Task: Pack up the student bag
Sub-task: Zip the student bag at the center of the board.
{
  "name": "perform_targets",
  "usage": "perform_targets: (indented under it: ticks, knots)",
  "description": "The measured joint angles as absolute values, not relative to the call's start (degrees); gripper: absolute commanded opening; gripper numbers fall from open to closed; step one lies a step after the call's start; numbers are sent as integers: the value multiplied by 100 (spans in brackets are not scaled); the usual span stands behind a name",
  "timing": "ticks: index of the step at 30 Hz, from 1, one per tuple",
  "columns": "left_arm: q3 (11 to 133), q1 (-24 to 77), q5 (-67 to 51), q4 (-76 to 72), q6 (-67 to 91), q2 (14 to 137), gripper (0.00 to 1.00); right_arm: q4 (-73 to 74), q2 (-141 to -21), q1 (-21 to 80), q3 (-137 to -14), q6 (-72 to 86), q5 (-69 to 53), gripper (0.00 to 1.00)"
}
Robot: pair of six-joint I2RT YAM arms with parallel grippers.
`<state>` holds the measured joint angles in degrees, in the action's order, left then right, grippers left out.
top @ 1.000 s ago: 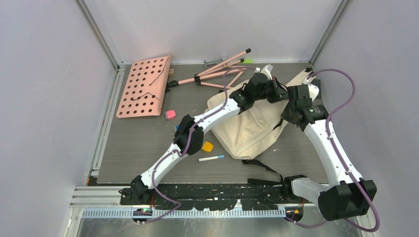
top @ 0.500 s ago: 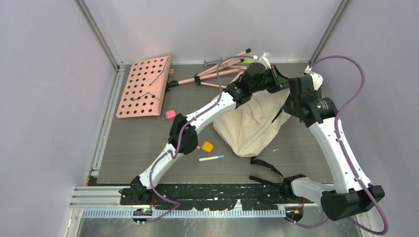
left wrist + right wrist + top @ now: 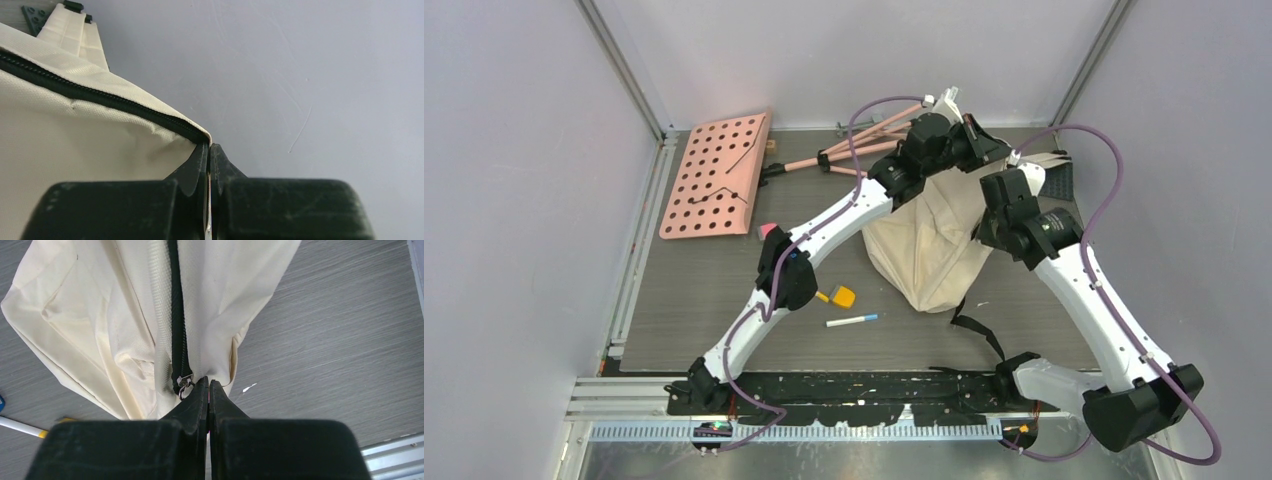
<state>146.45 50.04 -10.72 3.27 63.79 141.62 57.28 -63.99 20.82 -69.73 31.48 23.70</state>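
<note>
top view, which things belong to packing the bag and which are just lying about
In the job: student bag, left gripper and right gripper both pinching it.
Lying about: marker, orange piece, pink cube, pegboard, pink stand.

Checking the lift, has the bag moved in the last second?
Yes. The bag has bunched up toward the far wall, its near edge pulling away from the pen.

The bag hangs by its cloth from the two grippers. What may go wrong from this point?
The left gripper pinches only a thin edge of the student bag by the zipper; the cloth may slip out. The black strap trails on the table and may catch there.
</note>
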Motion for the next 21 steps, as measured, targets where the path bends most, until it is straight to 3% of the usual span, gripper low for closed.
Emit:
perform_targets:
  ticks: [10, 15, 21]
  knots:
    - [14217, 5002, -1118, 307, 6226, 13948, 0, 5387, -6335, 2362, -6711, 3061, 2373, 1]
    - [13441, 4941, -1059, -43, 6086, 13493, 0, 5734, -6340, 2438, -7166, 3059, 2296, 1]
    - [13423, 4829, -1170, -56, 5946, 13450, 0, 5837, -6394, 2458, -7581, 3002, 2088, 1]
